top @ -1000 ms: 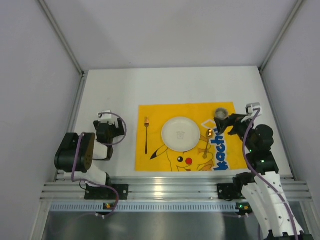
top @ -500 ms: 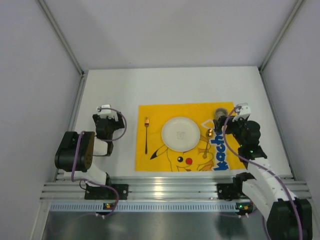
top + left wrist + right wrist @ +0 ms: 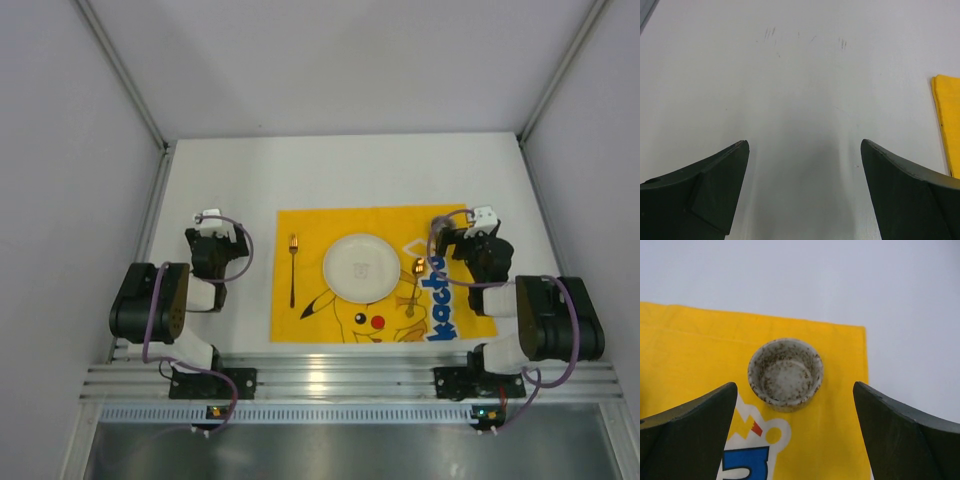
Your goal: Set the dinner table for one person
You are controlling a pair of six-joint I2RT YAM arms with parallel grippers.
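Observation:
The white dinner table carries a yellow cartoon mat. On the mat lie a white plate, a gold fork to its left and a gold spoon to its right. A speckled cup stands upright at the mat's far right corner, just ahead of my right gripper, which is open and empty. In the top view the right gripper sits by that corner. My left gripper is open and empty over bare table, left of the mat; it also shows in the top view.
An aluminium rail runs along the near edge by the arm bases. Grey enclosure walls and slanted frame posts close in the left, right and back. White tabletop lies beyond the cup.
The right arm has lowered its gripper toward the cup, which stays on the mat. The left gripper shifted slightly away from its base, then stayed still.

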